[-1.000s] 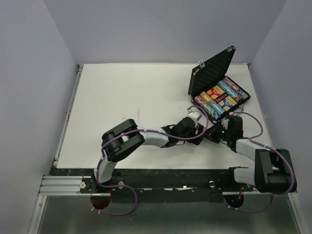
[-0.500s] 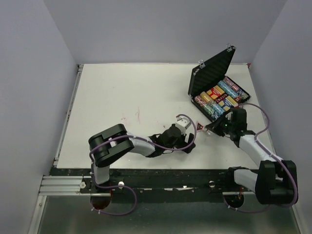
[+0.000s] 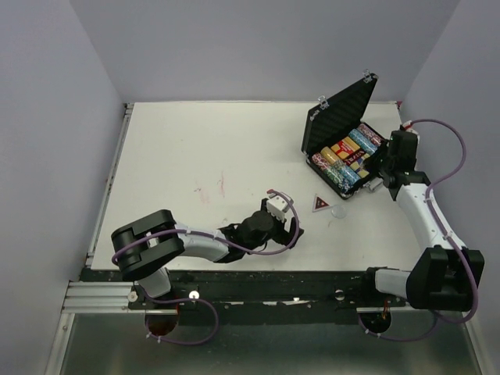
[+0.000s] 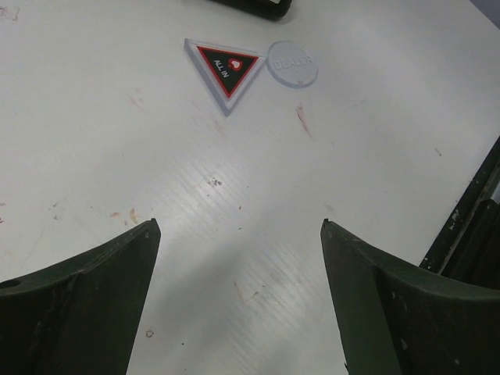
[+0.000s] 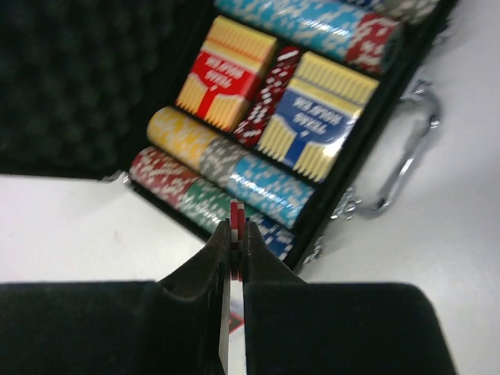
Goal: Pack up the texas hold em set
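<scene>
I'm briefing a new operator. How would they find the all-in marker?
Start at the open black case, far right. Two small flat pieces lie just nearer the arms. The marker is the dark triangle with a red heart; the disc beside it is round and clear.

A white table (image 3: 195,148), faintly stained red, stands between plain lavender walls (image 3: 258,47); a metal rail (image 3: 101,295) lines its near edge.

Bright, even overhead light — soft sheen on the table (image 4: 234,219) (chip rows (image 5: 226,168) blurred at right wrist)
</scene>
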Available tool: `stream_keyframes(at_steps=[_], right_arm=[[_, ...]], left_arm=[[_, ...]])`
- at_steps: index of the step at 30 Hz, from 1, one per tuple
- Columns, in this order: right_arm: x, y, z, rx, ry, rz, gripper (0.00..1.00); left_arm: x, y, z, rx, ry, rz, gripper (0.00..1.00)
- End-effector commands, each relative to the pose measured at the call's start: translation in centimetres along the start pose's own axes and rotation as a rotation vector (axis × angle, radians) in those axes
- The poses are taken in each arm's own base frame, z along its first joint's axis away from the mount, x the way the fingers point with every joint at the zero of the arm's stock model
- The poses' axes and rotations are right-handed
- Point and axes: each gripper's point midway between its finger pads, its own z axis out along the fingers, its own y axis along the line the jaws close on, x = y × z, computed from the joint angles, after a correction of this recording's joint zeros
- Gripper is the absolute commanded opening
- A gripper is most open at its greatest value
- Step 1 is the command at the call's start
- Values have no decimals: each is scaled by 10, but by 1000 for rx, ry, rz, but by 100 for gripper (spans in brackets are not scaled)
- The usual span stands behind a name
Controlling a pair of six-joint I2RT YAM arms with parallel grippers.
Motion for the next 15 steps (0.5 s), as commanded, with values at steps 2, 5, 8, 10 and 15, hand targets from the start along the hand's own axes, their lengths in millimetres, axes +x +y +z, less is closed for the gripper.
stream_keyframes(at_steps=[2, 5, 8, 10, 15], right_arm=[[-46, -48, 9, 228, -135, -39, 1], [-60, -68, 22, 305, -154, -28, 1], [-67, -80, 38, 367, -157, -42, 1], [-72, -86, 48, 386, -168, -51, 1], [-86, -98, 72, 402, -165, -32, 1]], left_arm=[[-9, 6, -2, -21, -62, 16, 92], [-8, 4, 0, -11, -64, 24, 92], [-7, 2, 2, 5, -63, 34, 92], [-6, 0, 3, 13, -64, 37, 92], [-5, -1, 5, 24, -62, 41, 92]])
